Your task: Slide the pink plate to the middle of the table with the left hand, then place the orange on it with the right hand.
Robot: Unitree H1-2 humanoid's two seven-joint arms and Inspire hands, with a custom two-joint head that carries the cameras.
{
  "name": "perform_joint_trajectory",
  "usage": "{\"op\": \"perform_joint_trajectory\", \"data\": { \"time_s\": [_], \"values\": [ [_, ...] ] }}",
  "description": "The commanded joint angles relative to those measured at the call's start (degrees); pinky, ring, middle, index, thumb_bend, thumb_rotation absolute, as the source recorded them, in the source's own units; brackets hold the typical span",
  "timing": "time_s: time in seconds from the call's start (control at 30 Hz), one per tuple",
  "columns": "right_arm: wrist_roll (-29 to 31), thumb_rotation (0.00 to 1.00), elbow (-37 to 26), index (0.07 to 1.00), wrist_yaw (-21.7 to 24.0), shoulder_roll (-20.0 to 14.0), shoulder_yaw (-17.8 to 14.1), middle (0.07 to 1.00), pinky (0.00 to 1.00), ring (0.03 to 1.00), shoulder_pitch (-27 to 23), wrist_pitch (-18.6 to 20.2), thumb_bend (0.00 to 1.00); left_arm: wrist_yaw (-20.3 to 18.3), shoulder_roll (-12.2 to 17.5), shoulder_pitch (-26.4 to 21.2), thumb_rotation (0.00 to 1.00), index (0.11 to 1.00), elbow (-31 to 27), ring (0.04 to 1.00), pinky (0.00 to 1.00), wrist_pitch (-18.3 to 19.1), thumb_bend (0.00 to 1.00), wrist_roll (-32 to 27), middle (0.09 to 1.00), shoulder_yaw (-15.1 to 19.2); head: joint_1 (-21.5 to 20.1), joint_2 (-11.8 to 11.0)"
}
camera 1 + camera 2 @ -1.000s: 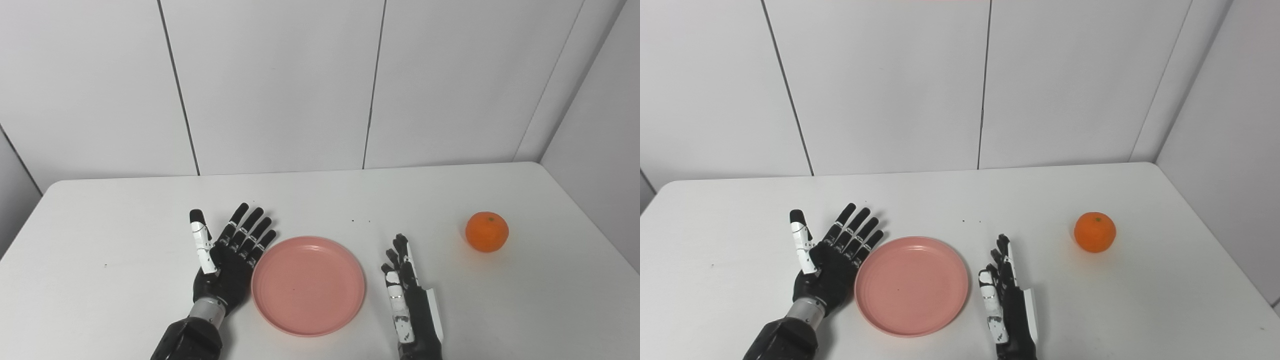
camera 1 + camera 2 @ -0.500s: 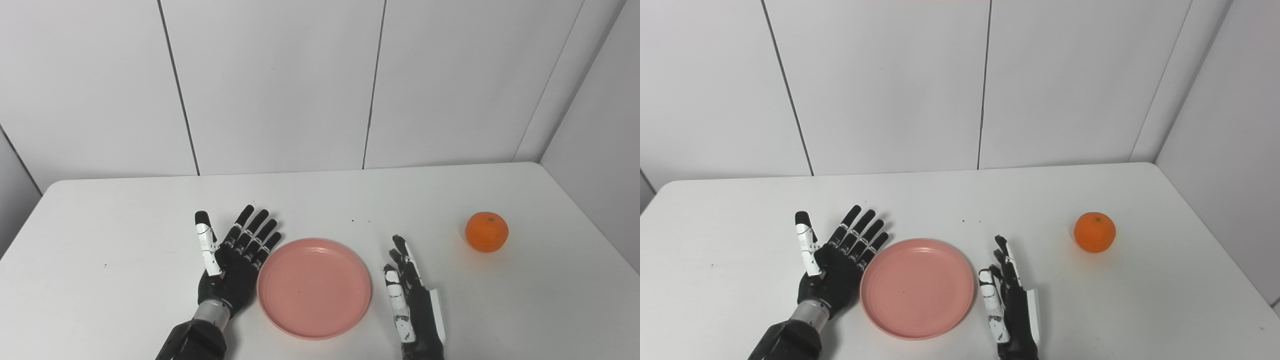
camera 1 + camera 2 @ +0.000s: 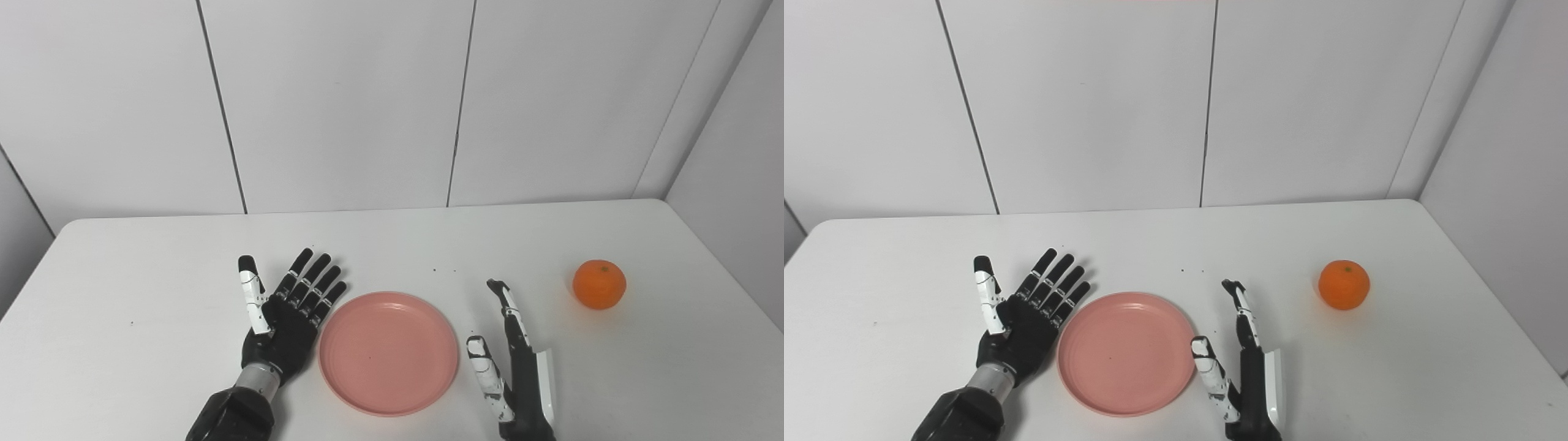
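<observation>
The pink plate lies flat on the white bench, close to the near edge and roughly at the middle of its width. The left hand sits at the plate's 9 o'clock, palm up, fingers released and spread, its edge right against the rim or just shy of it; which one cannot be told. The right hand stands on edge at the plate's 3 o'clock, just beside the rim, fingers straight, thumb apart, holding nothing. The orange rests alone at about 2 o'clock from the plate, well apart from both hands and near the bench's right edge.

By my reading the slide looks nearly or fully done and the orange pickup is the step not yet begun.

Risks from here:
- A further push from the left hand could drive the plate into the right hand standing beside it, tipping or skewing the plate
- The orange is round and close to the right edge; a glancing touch from straight fingers could roll it off the bench
- The right hand, swinging out toward 2 o'clock, may clip the plate rim with its thumb and drag it off centre
- Dropping the orange from height could make it roll across the shallow rim
</observation>
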Motion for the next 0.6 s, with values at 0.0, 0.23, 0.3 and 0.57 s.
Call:
{"op": "perform_joint_trajectory", "data": {
  "time_s": [0.0,0.23,0.3,0.57],
  "values": [
    [-3.05,0.99,-2.83,0.882,-0.47,-0.91,-0.82,0.934,0.92,0.927,-0.46,1.5,0.72,0.56,0.29,-0.31,0.93,0.886,1.5,0.849,0.86,1.01,0.84,0.8,0.837,0.18,0.03,-0.04],
    [-8.78,0.97,-8.33,0.879,3.75,-3.79,-1.95,0.919,0.87,0.908,-2.6,8.93,0.74,0.24,0.45,-0.58,0.93,0.89,1.64,0.855,0.87,1.28,0.84,0.54,0.844,0.66,-0.87,-0.18],
    [-11.34,0.96,-9.41,0.869,4.36,-4.8,-2.11,0.899,0.84,0.884,-3.46,10.25,0.74,0.26,0.75,-0.61,0.93,0.892,1.6,0.855,0.87,1.3,0.84,0.2,0.847,0.62,-1.27,-0.12],
    [-17.33,0.96,-13.21,0.836,9.4,-8.39,-3.38,0.865,0.81,0.859,-7.29,17.48,0.82,-0.31,1.74,-1.0,0.96,0.911,2.59,0.868,0.89,1.31,0.84,-0.33,0.856,0.62,-3.55,-0.47]
  ]
}}
